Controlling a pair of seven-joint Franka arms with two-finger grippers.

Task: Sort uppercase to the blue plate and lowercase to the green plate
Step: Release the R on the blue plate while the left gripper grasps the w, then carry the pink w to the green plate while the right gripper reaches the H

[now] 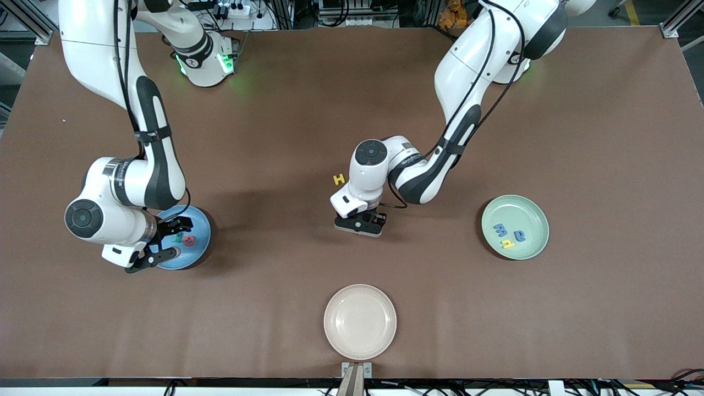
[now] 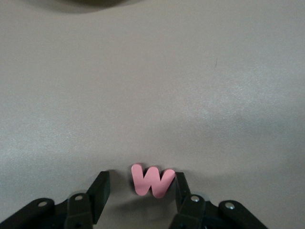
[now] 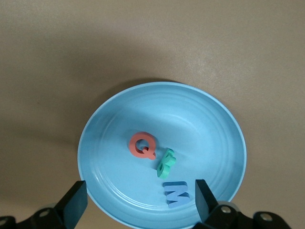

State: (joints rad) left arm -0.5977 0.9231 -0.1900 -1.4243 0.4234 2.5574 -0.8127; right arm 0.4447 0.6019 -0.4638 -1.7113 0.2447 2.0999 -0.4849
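While the left gripper (image 1: 360, 224) sits low at the middle of the table (image 1: 286, 137), its fingers (image 2: 97, 193) stand apart around the pink w (image 2: 152, 181), one finger touching the letter's edge and the other clear of it. Beside that arm's wrist, farther from the front camera, the yellow H (image 1: 339, 179) lies on the bare table. Spread wide and holding nothing, the right gripper (image 1: 159, 242) hangs over the blue plate (image 3: 214, 124), which carries the red Q (image 3: 142, 145), teal R (image 3: 166, 163) and blue M (image 3: 176, 192). Toward the left arm's end, the green plate (image 1: 531, 212) holds the blue m (image 1: 500, 230), blue a (image 1: 520, 236) and yellow n (image 1: 508, 244). A cream plate (image 1: 360, 322) lies nearest the front camera
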